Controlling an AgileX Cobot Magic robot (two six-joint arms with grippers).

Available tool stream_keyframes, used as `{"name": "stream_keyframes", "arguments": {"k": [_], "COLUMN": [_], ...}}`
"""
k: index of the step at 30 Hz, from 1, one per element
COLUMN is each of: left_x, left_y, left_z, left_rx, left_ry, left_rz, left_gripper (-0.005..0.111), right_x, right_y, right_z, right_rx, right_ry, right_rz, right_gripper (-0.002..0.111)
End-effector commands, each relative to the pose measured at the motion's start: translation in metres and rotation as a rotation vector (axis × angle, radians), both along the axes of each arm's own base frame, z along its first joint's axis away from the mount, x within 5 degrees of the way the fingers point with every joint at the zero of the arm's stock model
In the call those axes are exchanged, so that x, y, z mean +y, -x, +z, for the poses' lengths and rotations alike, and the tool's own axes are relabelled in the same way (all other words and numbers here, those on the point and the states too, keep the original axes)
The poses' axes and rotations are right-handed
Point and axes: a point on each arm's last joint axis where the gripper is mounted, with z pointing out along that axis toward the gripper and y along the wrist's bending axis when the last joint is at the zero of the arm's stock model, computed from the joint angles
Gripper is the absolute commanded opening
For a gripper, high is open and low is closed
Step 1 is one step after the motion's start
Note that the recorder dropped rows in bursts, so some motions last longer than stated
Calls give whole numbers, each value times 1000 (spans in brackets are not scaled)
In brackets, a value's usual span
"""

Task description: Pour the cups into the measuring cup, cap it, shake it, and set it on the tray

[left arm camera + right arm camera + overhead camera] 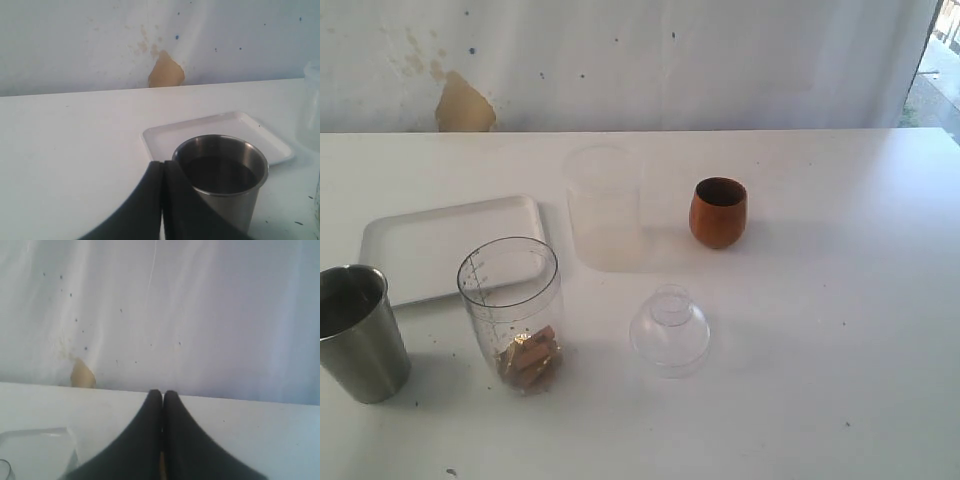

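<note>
1. Note left gripper (161, 165) and right gripper (162, 394): jaws closed, empty.
2. Find measuring cup (512, 312) just beside tray (430, 245), between steel tumbler (360, 335) and lid (670, 330).
3. Treat pouring as likely current step; open jaws before grasping steel tumbler.

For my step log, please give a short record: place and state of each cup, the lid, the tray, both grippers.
measuring cup: upright, uncapped, brown pieces inside
steel cup: upright, left of measuring cup
wooden cup: upright, right of frosted cup
lid: on table, right of measuring cup
tray: behind measuring cup, bare
left gripper: shut, empty, by steel cup
right gripper: shut, empty
</note>
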Motion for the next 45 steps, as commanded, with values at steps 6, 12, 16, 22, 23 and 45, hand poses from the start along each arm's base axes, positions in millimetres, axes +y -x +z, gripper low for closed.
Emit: {"name": "stream_keyframes", "arguments": {"k": [6, 12, 16, 22, 23, 45], "left_x": [0, 0, 0, 0, 0, 0], "left_y": [0, 0, 0, 0, 0, 0], "left_z": [-2, -2, -2, -2, -2, -2], "left_rx": [4, 4, 4, 4, 4, 4], "left_ry": [7, 7, 7, 7, 7, 5], "left_rz": [3, 3, 3, 3, 3, 2], "left_gripper": [0, 0, 0, 0, 0, 0], "right_x": [-19, -25, -27, -26, -24, -27], "right_y": [62, 83, 89, 76, 74, 47], "right_z": [-6, -4, -3, -32, -38, -160], "right_rx": [-204, -299, -328, -167, -148, 281], "right_ry": [-144, -173, -172, -30, 15, 304], "right_rz": [-2, -2, -6, -83, -91, -274], "right_gripper": [0, 0, 0, 0, 0, 0]}}
